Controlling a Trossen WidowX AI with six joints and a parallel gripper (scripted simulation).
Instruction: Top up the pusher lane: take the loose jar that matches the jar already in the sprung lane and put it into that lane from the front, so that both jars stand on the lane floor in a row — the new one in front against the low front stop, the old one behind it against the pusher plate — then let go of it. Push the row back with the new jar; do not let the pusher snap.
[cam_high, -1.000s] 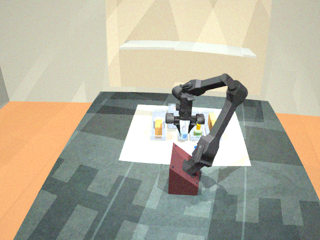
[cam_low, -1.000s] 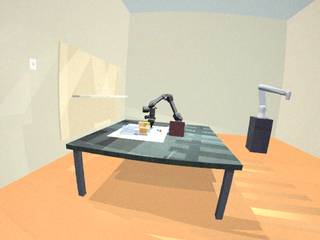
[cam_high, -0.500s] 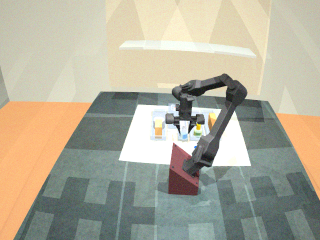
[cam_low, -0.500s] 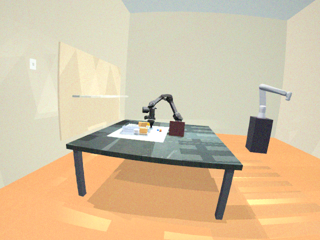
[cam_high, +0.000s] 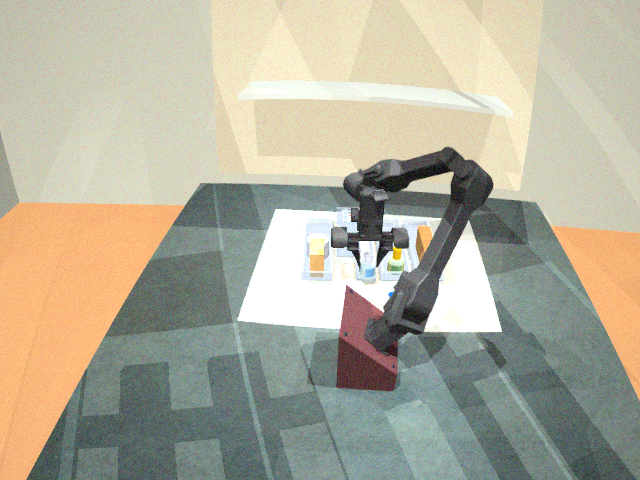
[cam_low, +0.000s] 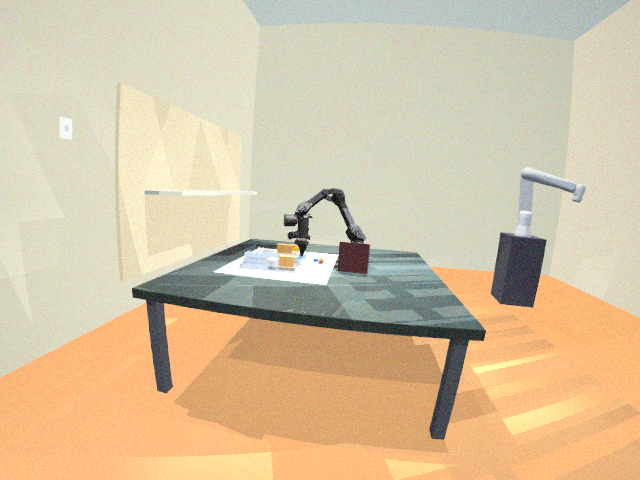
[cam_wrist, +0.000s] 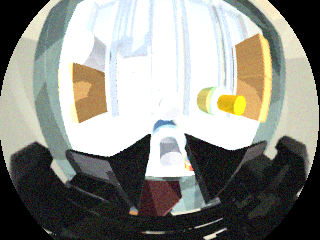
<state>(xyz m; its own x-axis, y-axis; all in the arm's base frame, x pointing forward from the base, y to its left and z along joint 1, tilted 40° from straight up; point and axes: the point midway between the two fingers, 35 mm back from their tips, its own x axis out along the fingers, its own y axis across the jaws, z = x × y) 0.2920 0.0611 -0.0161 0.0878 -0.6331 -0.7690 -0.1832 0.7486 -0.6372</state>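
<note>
My gripper (cam_high: 369, 263) (cam_low: 302, 254) (cam_wrist: 167, 136) is shut on a clear jar with a blue band (cam_high: 368, 270) (cam_wrist: 171, 151). It holds the jar upright or nearly so at the front end of the sprung lane, just behind or over the low front stop (cam_high: 366, 280). Whether its base touches the lane floor cannot be told. In the wrist view the pale top of the lane jar (cam_wrist: 169, 106) shows right behind the held jar, in line with it; any gap is unclear. The lane jar's body and the pusher plate are hidden or washed out.
A green jar with a yellow cap (cam_high: 395, 264) (cam_wrist: 231, 104) stands in the lane to the right. Orange boxes (cam_high: 316, 258) (cam_wrist: 90, 93) (cam_wrist: 251, 75) stand in the outer lanes, with a white round item (cam_high: 317, 239) behind the left one. A small blue-capped bottle (cam_high: 391, 294) lies near the arm's red base (cam_high: 364, 348).
</note>
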